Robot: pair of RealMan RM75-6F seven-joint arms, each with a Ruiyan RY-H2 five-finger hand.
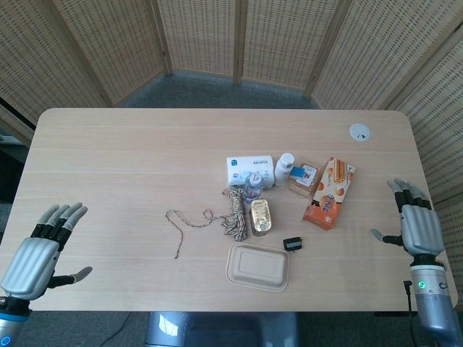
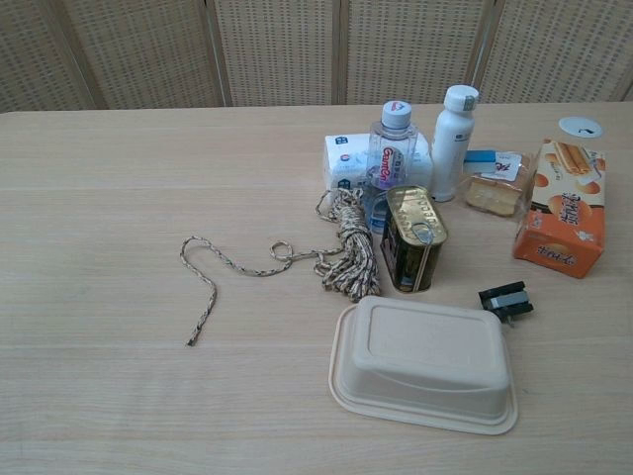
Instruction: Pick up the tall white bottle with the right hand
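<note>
The tall white bottle (image 1: 284, 169) (image 2: 452, 142) stands upright in the cluster at the table's middle right, between a clear water bottle (image 2: 390, 153) and a small wrapped snack (image 2: 495, 193). My right hand (image 1: 417, 223) hovers open at the table's right edge, well to the right of the bottle, with its fingers spread and nothing in it. Open too, my left hand (image 1: 40, 249) sits at the near left edge. Neither hand shows in the chest view.
Around the bottle lie a white tissue pack (image 1: 248, 169), an orange biscuit box (image 1: 330, 192), a gold tin (image 1: 260, 216), a coiled rope (image 1: 233, 210), a beige lidded tray (image 1: 258, 266) and a small black clip (image 1: 292, 244). A white disc (image 1: 359, 131) sits at the far right.
</note>
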